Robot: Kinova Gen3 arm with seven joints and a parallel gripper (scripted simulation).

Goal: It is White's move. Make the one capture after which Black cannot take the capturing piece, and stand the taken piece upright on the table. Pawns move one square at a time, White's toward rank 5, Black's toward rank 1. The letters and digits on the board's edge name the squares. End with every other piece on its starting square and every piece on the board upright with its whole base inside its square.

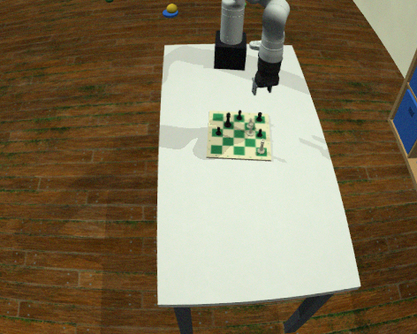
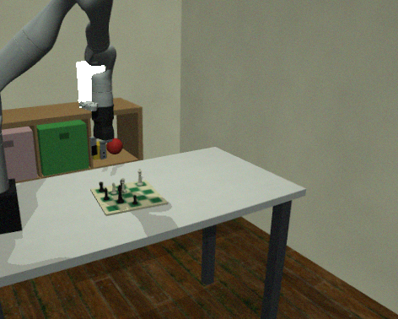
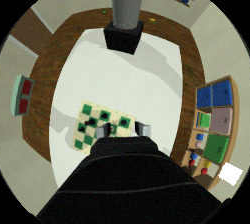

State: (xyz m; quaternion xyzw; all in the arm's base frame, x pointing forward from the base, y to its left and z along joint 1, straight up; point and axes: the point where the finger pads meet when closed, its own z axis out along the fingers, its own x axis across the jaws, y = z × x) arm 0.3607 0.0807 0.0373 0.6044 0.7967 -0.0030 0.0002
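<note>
Nearest the table's front edge, on the board [image 1: 239,135], one white piece [image 1: 261,148] stands in the front row at the right. Two rows back a second white piece [image 1: 250,127] is seen, with a black piece [image 1: 260,132] just beside it on the right. Further black pieces [image 1: 228,121] are ranged across the left and the far rows. All appear upright; types and square labels cannot be read at this size.

Beyond the board, the gripper [image 1: 261,88] is held high over bare table [image 1: 251,242], between board and arm base, fingers fully spread, nothing held.

Step in hand, as judged: approach to the black piece to be captured; nothing has been taken yet.

To be done well:
- Target is to be confirmed from the edge letters first.
- Descent is to be made vertical, jaws straddling the target's head only; neighbours stand close.
- Piece is to be lifted straight up before any traverse.
- It is to be set upright on table well apart from the board.
</note>
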